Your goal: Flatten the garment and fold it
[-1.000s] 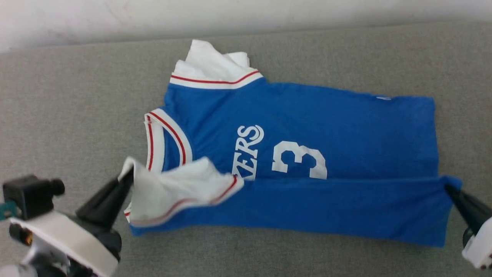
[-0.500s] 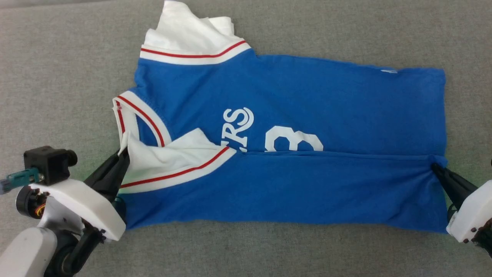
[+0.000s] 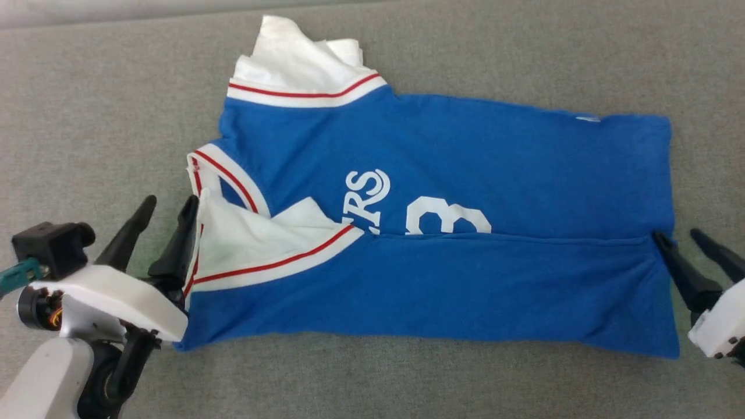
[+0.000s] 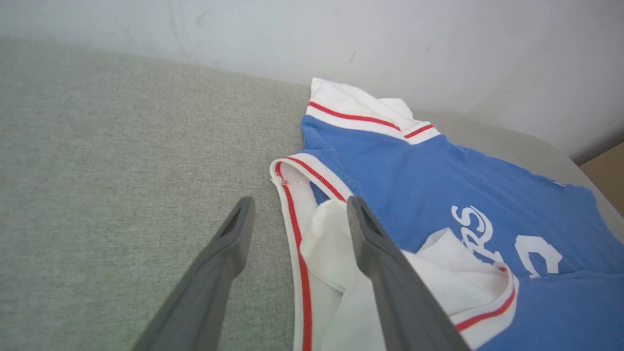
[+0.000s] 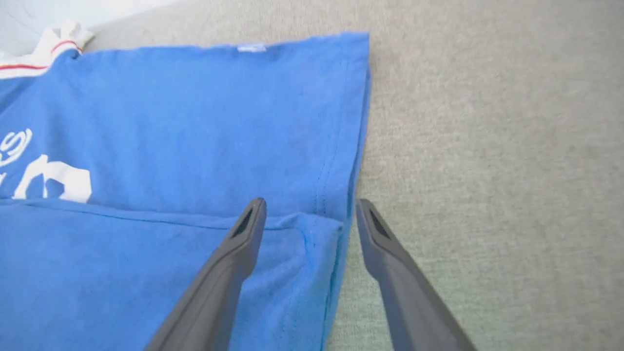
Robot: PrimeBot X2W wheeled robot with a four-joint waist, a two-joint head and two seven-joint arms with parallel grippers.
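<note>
Both grippers let go since 0.5 s ago: L gripper and R gripper were spread wide, holding nothing. Garment lay on grey surface, near edge folded over. L wrist cam added wall behind and white sleeve under one finger. R wrist cam showed hem between fingers, prob. no contact.

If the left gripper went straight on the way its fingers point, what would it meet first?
Most likely the red-and-white collar trim of the garment, which lies just ahead of the open left gripper. Beyond it is the grey surface. How high the fingers are above the cloth is unclear.
</note>
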